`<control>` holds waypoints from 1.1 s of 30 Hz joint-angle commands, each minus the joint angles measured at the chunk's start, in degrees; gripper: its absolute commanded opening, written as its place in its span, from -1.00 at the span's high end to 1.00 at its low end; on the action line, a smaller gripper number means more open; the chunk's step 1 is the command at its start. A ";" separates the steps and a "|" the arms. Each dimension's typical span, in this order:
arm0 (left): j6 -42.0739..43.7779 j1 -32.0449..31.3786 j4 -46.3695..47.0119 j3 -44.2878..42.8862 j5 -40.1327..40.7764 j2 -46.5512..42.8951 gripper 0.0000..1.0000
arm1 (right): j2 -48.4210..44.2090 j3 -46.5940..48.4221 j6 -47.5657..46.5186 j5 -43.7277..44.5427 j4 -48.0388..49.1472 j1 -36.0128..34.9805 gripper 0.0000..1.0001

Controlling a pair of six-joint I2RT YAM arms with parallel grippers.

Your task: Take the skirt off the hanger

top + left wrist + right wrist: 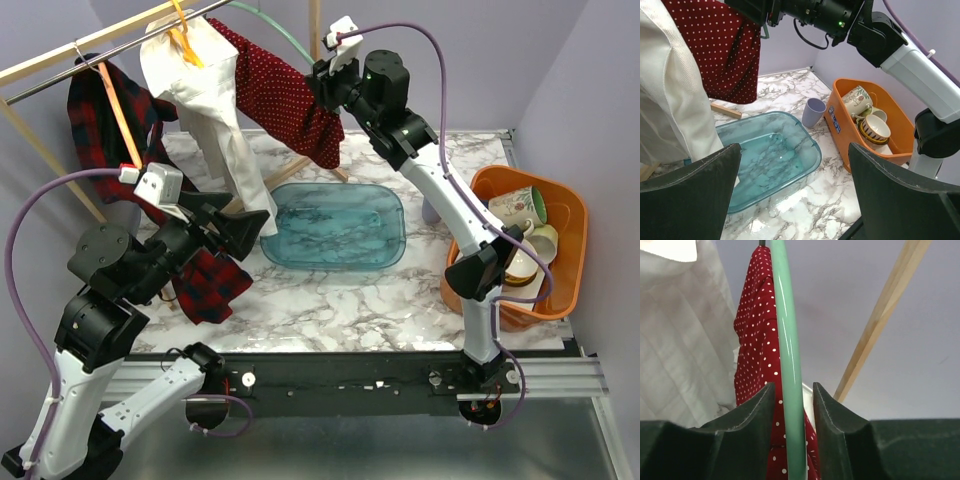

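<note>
Above the far edge of the blue tub (335, 225), the right jaws stood either side of the green hanger (787, 365), but whether they touched it could not be told. From overhead their tips were lost against the skirt (285, 100). The hanger's hook and lower run were cut off by the wrist picture's edges.

Right of the tub, a lilac cup (432, 212) showed only as a sliver behind the right arm (440, 190), which also covered some crockery in the orange basket (570, 250).

Left of the tub, the plaid garment's (95, 110) middle was hidden behind the left arm (150, 250). One of the left jaws hid the tub's near corner.
</note>
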State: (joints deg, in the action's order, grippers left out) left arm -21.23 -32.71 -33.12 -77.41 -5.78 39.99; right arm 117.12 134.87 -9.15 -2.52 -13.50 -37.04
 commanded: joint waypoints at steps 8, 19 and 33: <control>-0.65 -0.08 -0.72 2.34 3.58 -1.75 -0.97 | -4.71 -0.04 -0.79 -5.38 6.99 0.21 0.99; 0.58 -0.16 -2.12 -1.07 2.62 3.25 -0.97 | -5.85 1.45 2.12 -5.14 11.73 0.21 0.99; 0.84 -0.16 -0.36 0.24 0.68 4.31 -0.98 | -8.84 -0.66 1.94 -1.96 20.26 0.21 0.99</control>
State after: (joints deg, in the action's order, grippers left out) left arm -21.69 -32.71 -34.39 -77.01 -4.16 43.94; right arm 113.54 133.71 -8.36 -6.70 -4.29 -37.01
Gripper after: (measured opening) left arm 0.988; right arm 0.218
